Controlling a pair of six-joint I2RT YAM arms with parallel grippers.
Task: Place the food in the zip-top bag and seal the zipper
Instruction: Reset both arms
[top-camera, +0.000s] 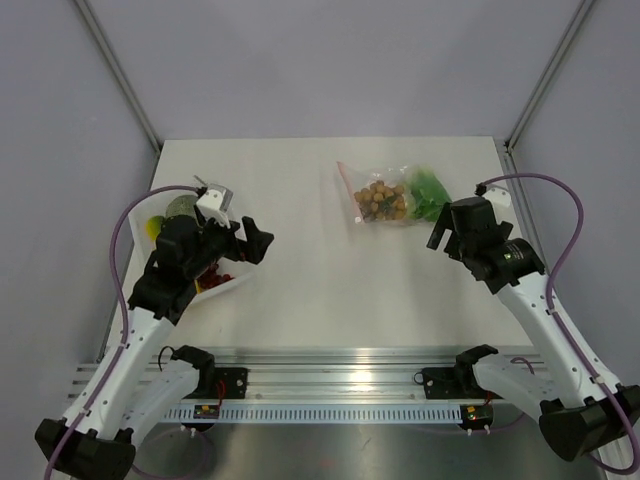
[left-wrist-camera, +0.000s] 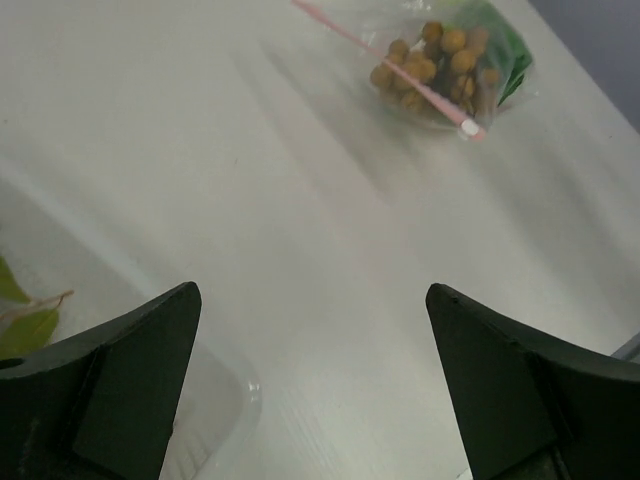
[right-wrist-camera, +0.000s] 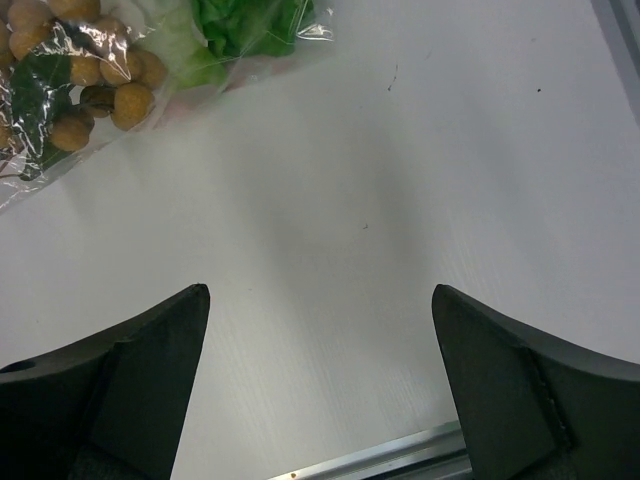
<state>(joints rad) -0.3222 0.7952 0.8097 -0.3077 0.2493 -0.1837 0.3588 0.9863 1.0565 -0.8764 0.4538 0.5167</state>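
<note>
So here's where we're at. The clear crinkly zip-top bag (top-camera: 385, 195) lies flat on the far right part of the white table (top-camera: 300, 200). Inside it we can see the bunch of tan-brown balls (top-camera: 382, 200) and the bright green leafy lettuce (top-camera: 428, 190), with a pale white-green vegetable (right-wrist-camera: 178, 45) squeezed between them. The narrow pink-red zipper strip (left-wrist-camera: 345, 38) runs along the bag's left edge, facing the middle of the table. Whether it's pressed shut the whole way, we honestly can't tell from these views.

Both pincers are spread wide with nothing in them. The left gripper (top-camera: 260, 243) hangs over the near left side, well apart from the bag and right above the white rectangular plastic tray (top-camera: 232, 285). The right gripper (top-camera: 440, 233) is just beside the bag's near-right corner, not touching it.

Dark red grapes (top-camera: 215, 278) sit in the tray and a yellow piece (top-camera: 155, 225) peeks out beside the left arm, so our guess is the job isn't finished.

What worries us:
- The bag is thin and the table looks slick. If one arm pinches the strip with nothing pinning the other end, we expect the whole bag to slide or spin.
- The balls crowd right up against the mouth. If one gets caught in the strip, we'd have a gap that looks sealed but isn't.
- If the bag has to be reopened for the grapes, lifting it by the wrong edge could tip the balls out.
- The left arm is over the tray, so a careless swing could shove it.
</note>
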